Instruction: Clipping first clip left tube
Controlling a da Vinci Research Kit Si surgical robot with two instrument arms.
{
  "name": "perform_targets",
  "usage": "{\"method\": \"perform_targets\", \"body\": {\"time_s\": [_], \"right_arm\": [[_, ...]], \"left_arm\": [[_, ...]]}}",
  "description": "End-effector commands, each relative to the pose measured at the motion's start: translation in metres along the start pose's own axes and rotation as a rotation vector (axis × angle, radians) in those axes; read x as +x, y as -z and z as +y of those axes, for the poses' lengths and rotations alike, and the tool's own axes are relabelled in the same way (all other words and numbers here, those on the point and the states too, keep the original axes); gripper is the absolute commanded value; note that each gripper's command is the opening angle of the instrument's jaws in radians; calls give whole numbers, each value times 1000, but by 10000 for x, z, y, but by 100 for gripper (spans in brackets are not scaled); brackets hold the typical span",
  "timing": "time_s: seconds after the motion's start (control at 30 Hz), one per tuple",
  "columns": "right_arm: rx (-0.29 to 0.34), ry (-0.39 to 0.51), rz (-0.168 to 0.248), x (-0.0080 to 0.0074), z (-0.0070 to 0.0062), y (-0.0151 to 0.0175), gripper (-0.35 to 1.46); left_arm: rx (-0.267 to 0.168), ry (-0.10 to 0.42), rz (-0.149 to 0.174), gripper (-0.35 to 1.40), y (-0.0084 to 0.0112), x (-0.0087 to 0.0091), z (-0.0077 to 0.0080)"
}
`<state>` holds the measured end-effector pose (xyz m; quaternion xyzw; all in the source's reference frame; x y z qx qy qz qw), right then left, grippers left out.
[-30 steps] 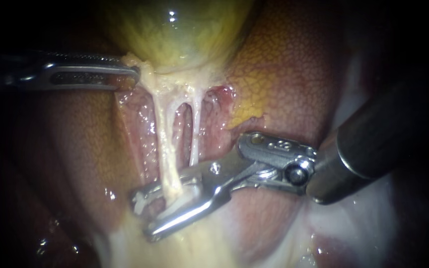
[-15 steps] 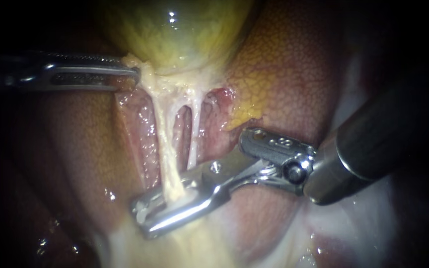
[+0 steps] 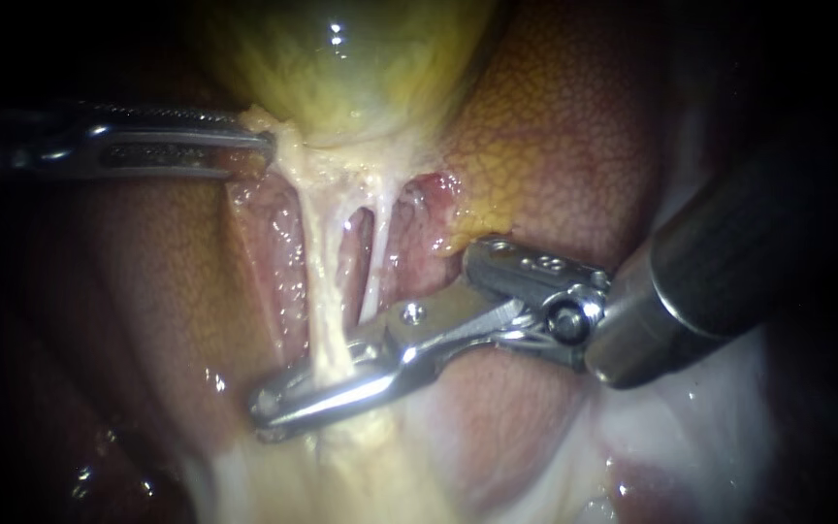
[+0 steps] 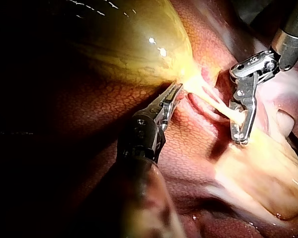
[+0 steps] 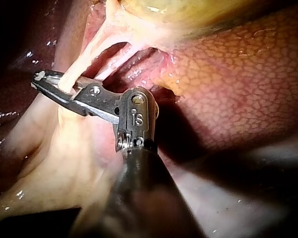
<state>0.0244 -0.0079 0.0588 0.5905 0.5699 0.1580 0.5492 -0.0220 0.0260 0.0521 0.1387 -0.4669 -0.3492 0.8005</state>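
At lower centre, my right instrument's (image 3: 262,412) jaws are clamped nearly flat on the left tube (image 3: 320,281). At upper left, my left instrument's (image 3: 266,146) jaws pinch the gallbladder (image 3: 341,68) at its pale neck.

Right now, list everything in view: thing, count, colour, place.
gallbladder: one, yellow-green, top of the endoscope view.
liver: one, mottled red-brown, around the gallbladder.
left tube: one, cream, running down from the gallbladder.
right tube: one, pale, thinner, beside the left tube.
fatty tissue: one mass, pale yellow, below the tubes.
left instrument: one, silver, tip at the gallbladder's neck.
right instrument: one, silver, shut on the left tube.
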Motion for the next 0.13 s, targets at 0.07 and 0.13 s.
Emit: {"method": "perform_targets", "body": {"time_s": [0.07,0.13], "right_arm": [[0,0,0,0,0,1,-35],[0,0,-1,0,0,1,-35]], "left_arm": [[0,0,0,-35,0,0,0],[0,0,0,-35,0,0,0]]}}
